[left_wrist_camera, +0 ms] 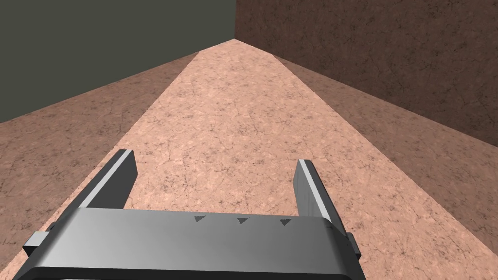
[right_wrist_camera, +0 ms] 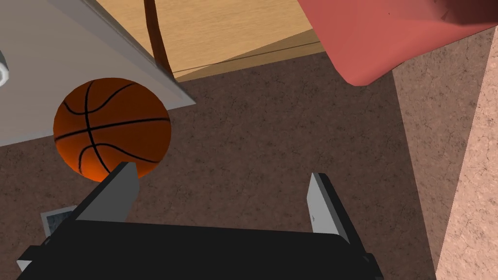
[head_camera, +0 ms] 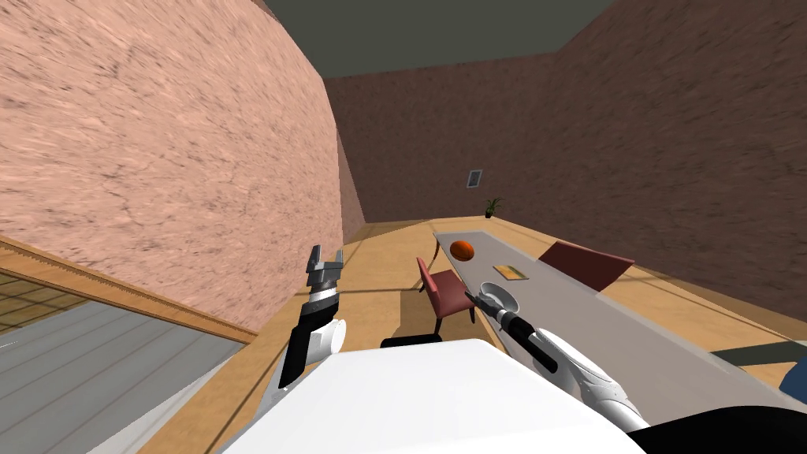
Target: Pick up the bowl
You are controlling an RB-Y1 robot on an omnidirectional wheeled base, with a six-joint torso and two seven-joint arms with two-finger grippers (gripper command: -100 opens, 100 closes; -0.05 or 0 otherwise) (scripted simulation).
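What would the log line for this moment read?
stage: pre-grasp | right gripper: open, by bowl on table, basketball beyond | left gripper: open, raised | bowl: not grasped

Long grey table (head_camera: 599,331) carried basketball (head_camera: 462,250) at far end, flat tan item (head_camera: 511,273) midway, pale bowl (head_camera: 498,293) nearest.

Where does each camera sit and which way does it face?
Head view: on the head, looking down along the grey table with the bowl; left gripper raised, right arm over it.
Left wrist view: on the left hand, facing a pink wall, fingers open.
Right wrist view: on the right hand, facing the basketball; right gripper open.
Shared: head and right wrist views show basketball and table.
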